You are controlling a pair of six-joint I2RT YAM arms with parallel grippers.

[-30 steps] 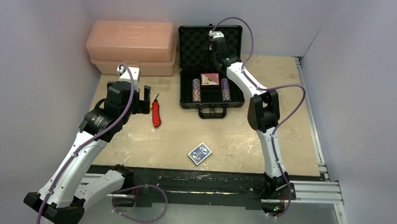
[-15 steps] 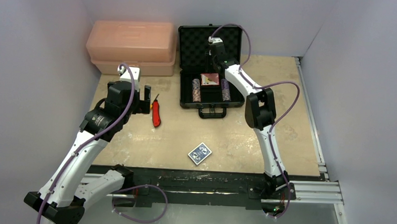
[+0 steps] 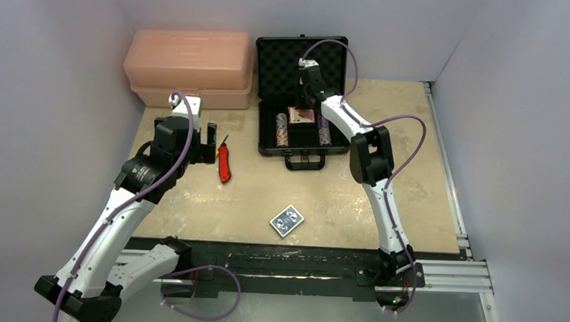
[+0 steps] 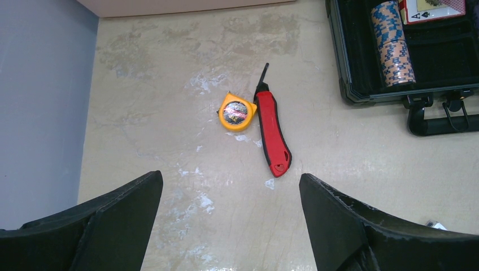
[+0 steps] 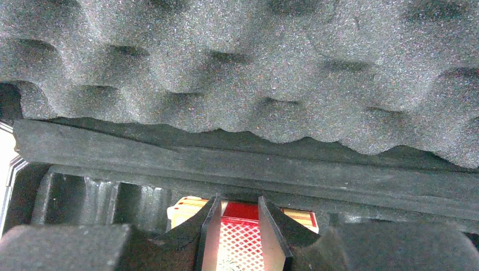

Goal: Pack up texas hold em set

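Observation:
The black briefcase lies open at the back middle, its foam lid upright. Two striped chip stacks lie in its tray with the red card deck between them. My right gripper reaches into the case. In the right wrist view its jaws stand a narrow gap apart over the red deck, which is wider than the gap. The blue card deck lies on the table near the front. My left gripper is wide open and empty above the table.
A large pink toolbox stands at the back left. A red utility knife and a yellow tape measure lie ahead of the left gripper. The case rim, its handle and one chip stack show at that view's right.
My right gripper has moved from the lid's upper part down and nearer, toward the red deck in the tray. The left arm has not moved.

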